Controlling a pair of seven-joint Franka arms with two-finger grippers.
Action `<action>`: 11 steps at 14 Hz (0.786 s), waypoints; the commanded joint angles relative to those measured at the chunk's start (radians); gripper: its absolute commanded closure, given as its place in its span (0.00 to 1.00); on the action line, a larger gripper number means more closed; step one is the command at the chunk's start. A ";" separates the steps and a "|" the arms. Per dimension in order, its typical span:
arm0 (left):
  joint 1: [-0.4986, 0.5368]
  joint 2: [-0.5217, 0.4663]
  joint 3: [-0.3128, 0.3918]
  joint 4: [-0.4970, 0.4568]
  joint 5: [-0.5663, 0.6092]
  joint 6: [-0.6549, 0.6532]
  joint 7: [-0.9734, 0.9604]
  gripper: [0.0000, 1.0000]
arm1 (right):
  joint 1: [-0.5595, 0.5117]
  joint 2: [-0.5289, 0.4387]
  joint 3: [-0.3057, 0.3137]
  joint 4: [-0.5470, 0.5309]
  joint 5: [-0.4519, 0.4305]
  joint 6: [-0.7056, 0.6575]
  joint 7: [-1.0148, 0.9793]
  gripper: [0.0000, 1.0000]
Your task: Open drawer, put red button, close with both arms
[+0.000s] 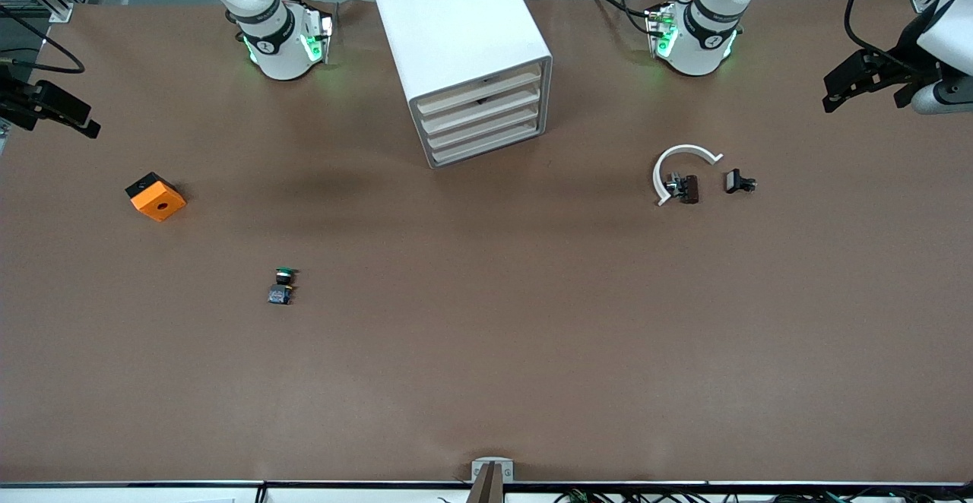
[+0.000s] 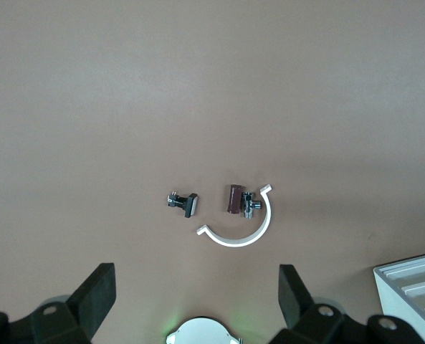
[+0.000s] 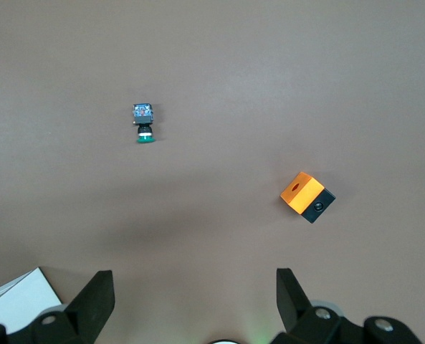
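The white cabinet stands between the two arm bases. Its uppermost drawer is shut, like the three below it; a corner of the cabinet shows in the left wrist view. The red button is in view. A button with a green cap lies on the table, also in the right wrist view. My left gripper is open and empty, high over the left arm's end of the table. My right gripper is open and empty, high over the right arm's end.
An orange cube with a hole lies toward the right arm's end, also in the right wrist view. A white half ring with the red button and a small black part lie toward the left arm's end.
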 commanded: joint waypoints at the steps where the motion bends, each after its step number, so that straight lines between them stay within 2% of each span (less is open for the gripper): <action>1: -0.001 -0.002 0.007 0.005 -0.004 0.008 0.017 0.00 | -0.009 -0.026 0.005 -0.023 0.009 0.010 0.005 0.00; 11: -0.001 0.043 0.012 0.063 -0.007 0.013 -0.003 0.00 | -0.012 -0.024 0.005 -0.022 0.006 0.012 0.004 0.00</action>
